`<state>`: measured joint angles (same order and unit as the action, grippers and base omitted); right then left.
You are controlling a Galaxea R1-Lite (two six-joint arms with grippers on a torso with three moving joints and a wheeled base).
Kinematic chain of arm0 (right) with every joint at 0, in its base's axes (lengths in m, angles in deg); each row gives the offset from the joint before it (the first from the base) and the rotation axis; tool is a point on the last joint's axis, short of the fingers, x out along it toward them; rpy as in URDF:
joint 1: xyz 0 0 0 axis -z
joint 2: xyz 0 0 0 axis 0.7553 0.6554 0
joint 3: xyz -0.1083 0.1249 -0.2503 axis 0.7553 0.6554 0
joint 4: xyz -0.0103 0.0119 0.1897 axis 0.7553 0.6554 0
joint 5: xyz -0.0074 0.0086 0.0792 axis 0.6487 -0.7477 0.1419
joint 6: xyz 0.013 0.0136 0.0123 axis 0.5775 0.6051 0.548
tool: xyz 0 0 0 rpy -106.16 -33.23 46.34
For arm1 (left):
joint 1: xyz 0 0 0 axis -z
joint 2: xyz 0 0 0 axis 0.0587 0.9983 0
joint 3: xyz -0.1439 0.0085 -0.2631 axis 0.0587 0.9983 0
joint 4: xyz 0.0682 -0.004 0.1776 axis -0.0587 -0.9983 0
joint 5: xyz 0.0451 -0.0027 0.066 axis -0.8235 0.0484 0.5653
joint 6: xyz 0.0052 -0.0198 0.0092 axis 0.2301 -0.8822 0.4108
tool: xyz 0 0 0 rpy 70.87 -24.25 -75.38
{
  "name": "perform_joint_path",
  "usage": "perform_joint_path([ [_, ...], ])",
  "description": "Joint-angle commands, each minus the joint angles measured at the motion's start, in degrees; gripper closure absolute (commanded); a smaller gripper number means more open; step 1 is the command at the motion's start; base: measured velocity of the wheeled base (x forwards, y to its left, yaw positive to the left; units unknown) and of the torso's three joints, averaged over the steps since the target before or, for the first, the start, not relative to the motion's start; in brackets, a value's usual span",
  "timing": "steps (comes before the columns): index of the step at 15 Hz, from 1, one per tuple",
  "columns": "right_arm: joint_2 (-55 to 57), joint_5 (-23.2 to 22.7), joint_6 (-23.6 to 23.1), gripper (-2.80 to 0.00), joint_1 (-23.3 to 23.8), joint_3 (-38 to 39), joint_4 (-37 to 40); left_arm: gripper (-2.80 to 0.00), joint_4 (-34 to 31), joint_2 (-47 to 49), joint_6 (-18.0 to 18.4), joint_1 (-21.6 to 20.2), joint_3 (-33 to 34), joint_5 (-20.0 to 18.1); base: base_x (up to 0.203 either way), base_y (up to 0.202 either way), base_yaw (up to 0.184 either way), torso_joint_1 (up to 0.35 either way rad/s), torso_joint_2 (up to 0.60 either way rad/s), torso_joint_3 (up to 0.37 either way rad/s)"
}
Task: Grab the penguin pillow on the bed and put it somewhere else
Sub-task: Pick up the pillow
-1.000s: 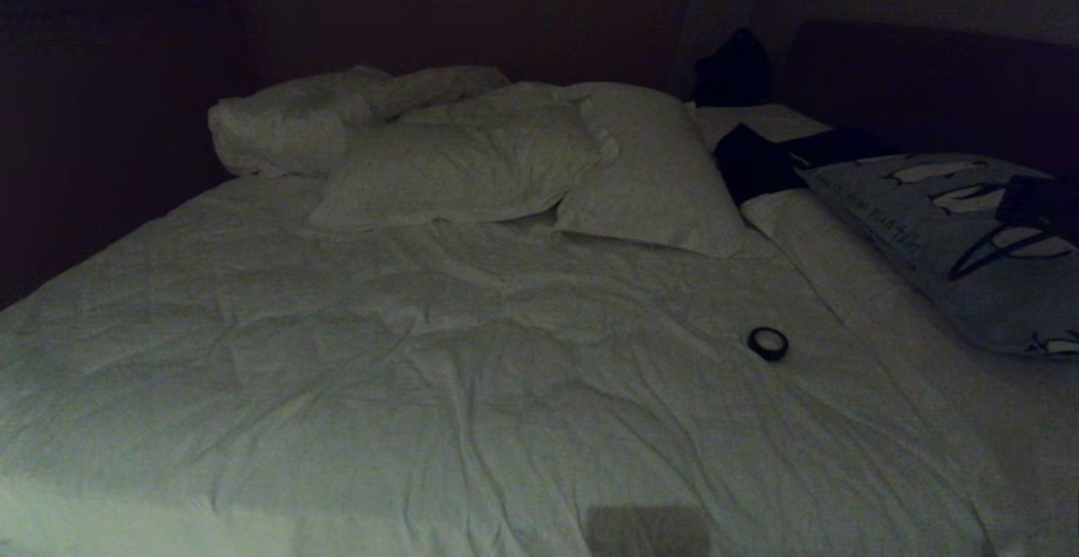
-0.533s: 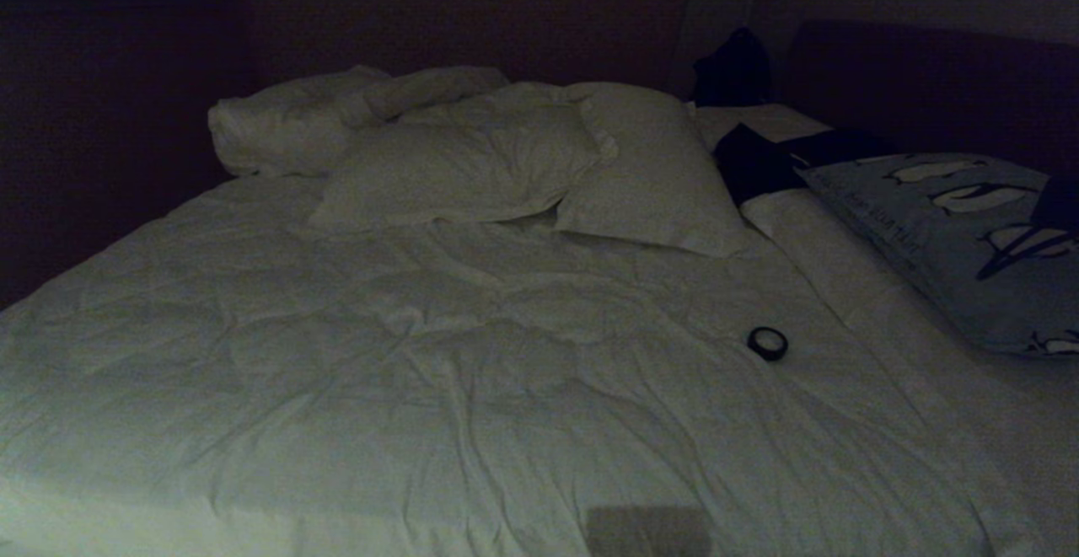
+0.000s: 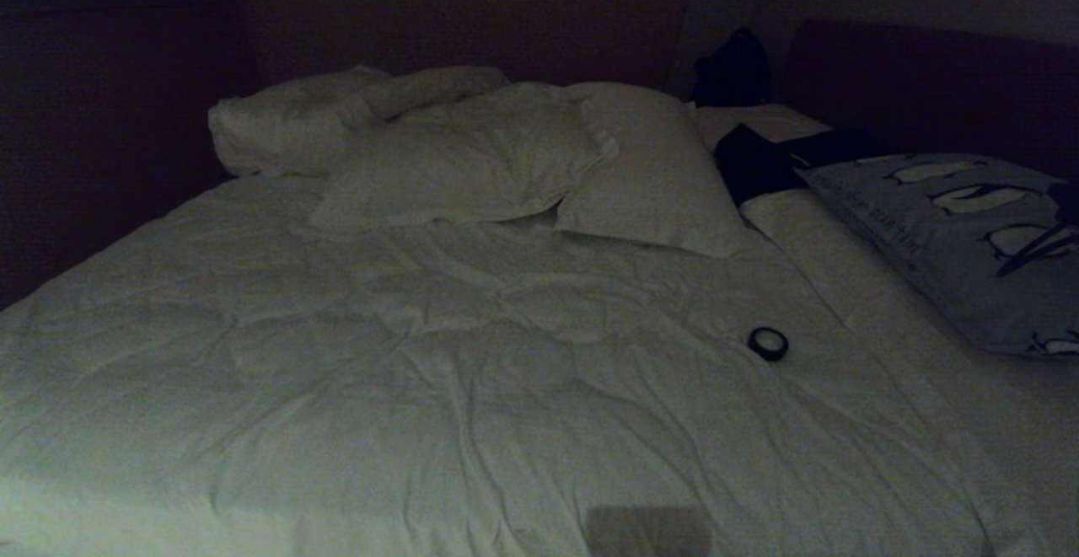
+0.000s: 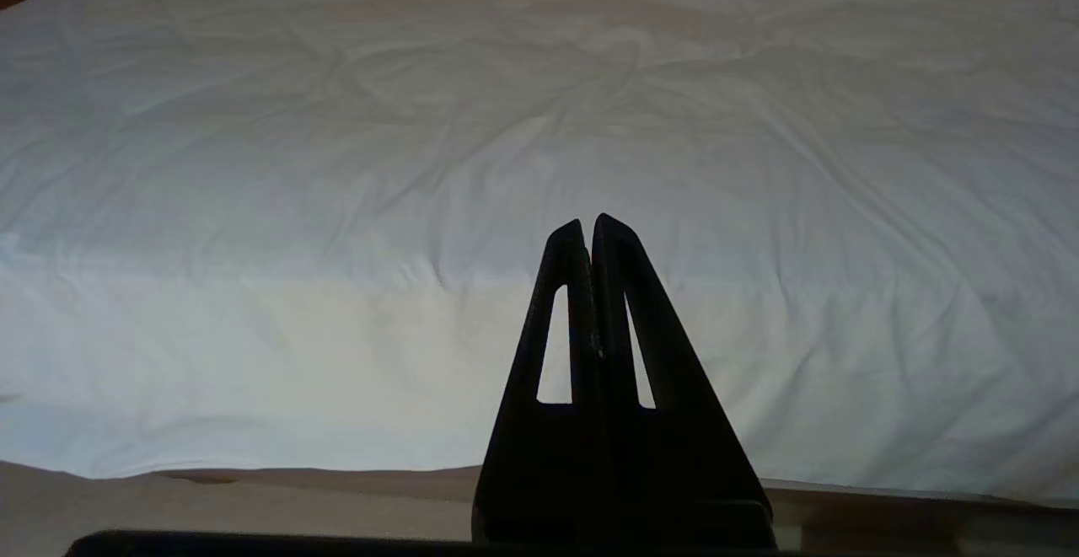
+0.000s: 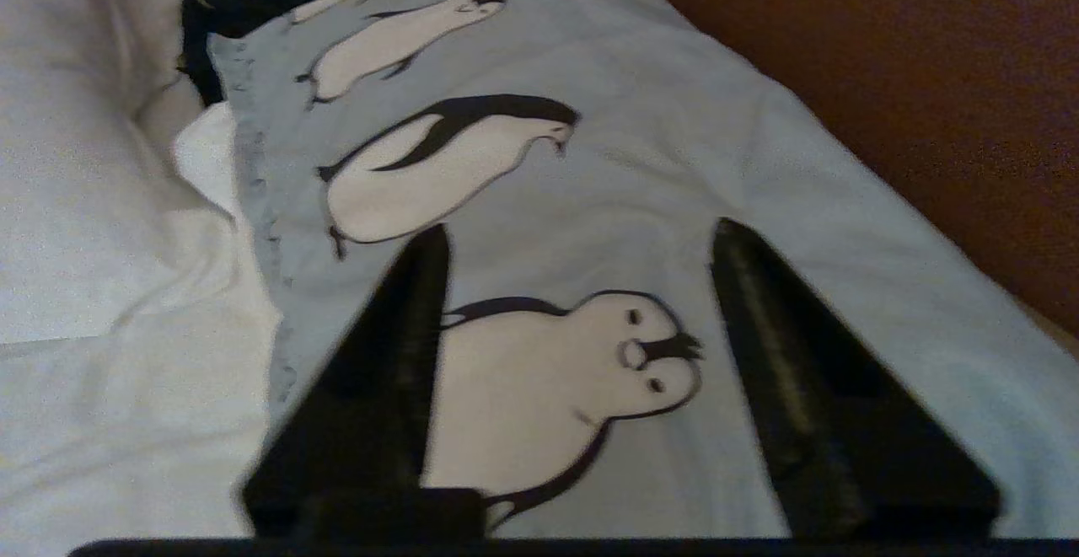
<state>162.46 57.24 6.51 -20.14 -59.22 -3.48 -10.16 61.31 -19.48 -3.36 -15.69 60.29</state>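
The penguin pillow [image 3: 944, 228], grey-blue with black-and-white penguins, lies on the right side of the bed [image 3: 421, 388], against the dark wall. My right gripper [image 5: 580, 231] hovers just over the pillow [image 5: 657, 144], open, with a printed penguin showing between its fingers and nothing gripped. In the head view only a dark bit of the right arm [image 3: 1067, 201] and its cable show at the right edge. My left gripper [image 4: 587, 222] is shut and empty, parked low before the bed's near edge.
Two plain white pillows [image 3: 472, 161] [image 3: 666, 169] and a rolled white bundle [image 3: 287, 127] lie at the head of the bed. A small black ring [image 3: 768, 344] sits on the duvet. Dark cloth [image 3: 750, 165] lies left of the penguin pillow.
The right arm has slid rightwards, almost out of the head view. The penguin pillow lies in the same place on the right of the bed. The left arm has not moved.
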Motion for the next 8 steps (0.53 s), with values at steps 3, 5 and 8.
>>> perform_joint_path([
  [3,0.62,-0.06,-0.02,-2.80,0.62,0.03,-0.06,0.00,0.01,-0.02,-0.01,0.04,0.09,0.02,0.000,0.000,0.000,0.000,0.00,0.000],
  [5,0.71,-0.06,-0.02,-2.80,0.88,0.05,-0.06,0.00,0.01,-0.02,-0.06,0.00,0.09,0.02,0.000,0.000,0.000,0.000,0.00,0.000],
  [8,1.93,0.03,-0.08,-2.80,1.60,-0.14,-0.23,0.00,0.01,-0.02,-0.06,0.00,0.09,0.02,0.000,0.000,0.000,0.000,0.00,0.000],
])
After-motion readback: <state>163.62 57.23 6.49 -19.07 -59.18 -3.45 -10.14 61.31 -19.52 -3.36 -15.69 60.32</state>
